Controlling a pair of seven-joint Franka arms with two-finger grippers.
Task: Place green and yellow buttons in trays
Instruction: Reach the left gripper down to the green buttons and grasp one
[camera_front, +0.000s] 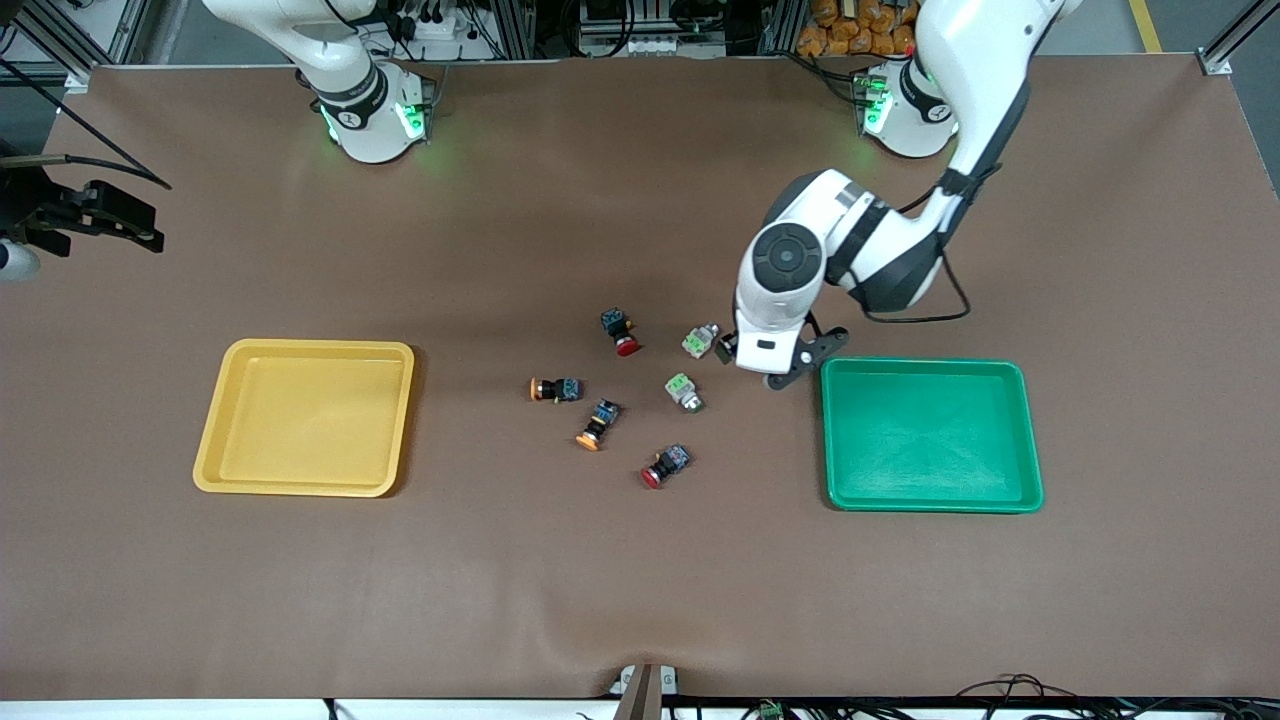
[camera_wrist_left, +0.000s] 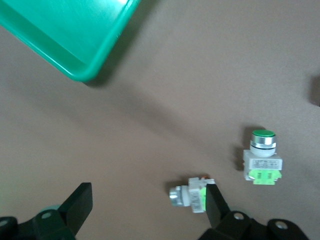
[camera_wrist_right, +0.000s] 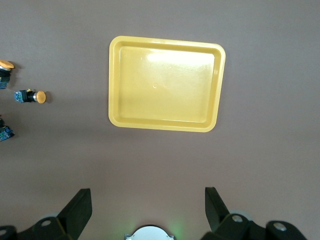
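Note:
Two green buttons (camera_front: 702, 341) (camera_front: 684, 391) and two yellow buttons (camera_front: 555, 389) (camera_front: 597, 420) lie loose mid-table between the yellow tray (camera_front: 300, 346) and the green tray (camera_front: 925, 364). Both trays hold nothing. My left gripper (camera_front: 752, 365) is low beside the green tray and wide open. In the left wrist view (camera_wrist_left: 147, 200) one green button (camera_wrist_left: 192, 195) lies on its side just inside one finger (camera_wrist_left: 216, 205). The other green button (camera_wrist_left: 262, 157) stands apart from it. My right gripper (camera_wrist_right: 147, 205) is open and empty, high over the table, with the yellow tray (camera_wrist_right: 165, 41) below.
Two red-capped switches (camera_front: 621, 331) (camera_front: 665, 466) lie among the buttons. The green tray's corner (camera_wrist_left: 85, 72) is close to my left gripper. A black device with cables (camera_front: 90, 215) sticks in at the right arm's end of the table.

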